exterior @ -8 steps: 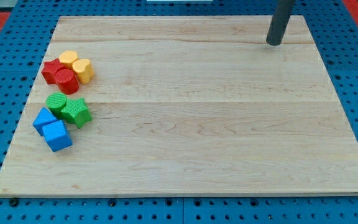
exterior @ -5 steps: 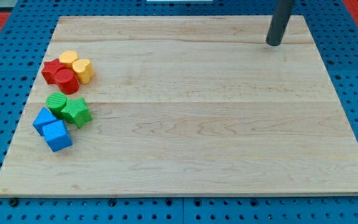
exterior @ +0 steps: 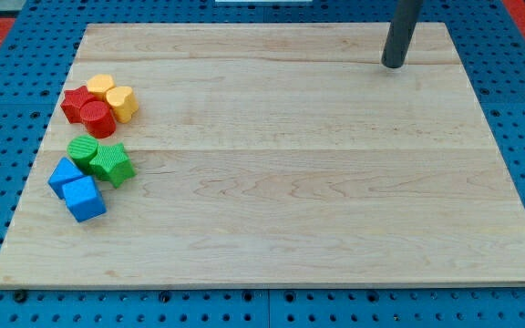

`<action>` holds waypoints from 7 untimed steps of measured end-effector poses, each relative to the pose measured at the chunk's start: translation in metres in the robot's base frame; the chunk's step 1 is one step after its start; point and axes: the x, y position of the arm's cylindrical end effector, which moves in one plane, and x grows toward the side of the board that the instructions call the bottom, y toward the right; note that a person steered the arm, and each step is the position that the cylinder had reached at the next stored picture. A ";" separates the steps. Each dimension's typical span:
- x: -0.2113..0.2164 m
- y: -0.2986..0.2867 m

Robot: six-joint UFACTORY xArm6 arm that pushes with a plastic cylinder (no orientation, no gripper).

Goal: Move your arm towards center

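Centre of the pale wooden board is the goal of this task, and it lies well below my tip and towards the view's left of it, with bare wood in between. In the one camera view, the straight dark rod is seen upright near the board's top edge, right of the middle; it carries nothing and touches no block. Compared with the pictures from a moment earlier, my tip has shifted slightly towards the view's left, while every block has kept its place; this is judged to be the start of the travel inward, with most of the way still to be covered. All blocks are grouped far to the view's left of my tip and lower down: a yellow hexagonal block and a second yellow block touching a red star-shaped block and a red cylinder; below these, a green cylinder beside a green star-shaped block; lowest, a blue block against a blue cube. No block stands on the line from my tip to the middle, so a clear path is expected.
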 end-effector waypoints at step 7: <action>-0.092 -0.013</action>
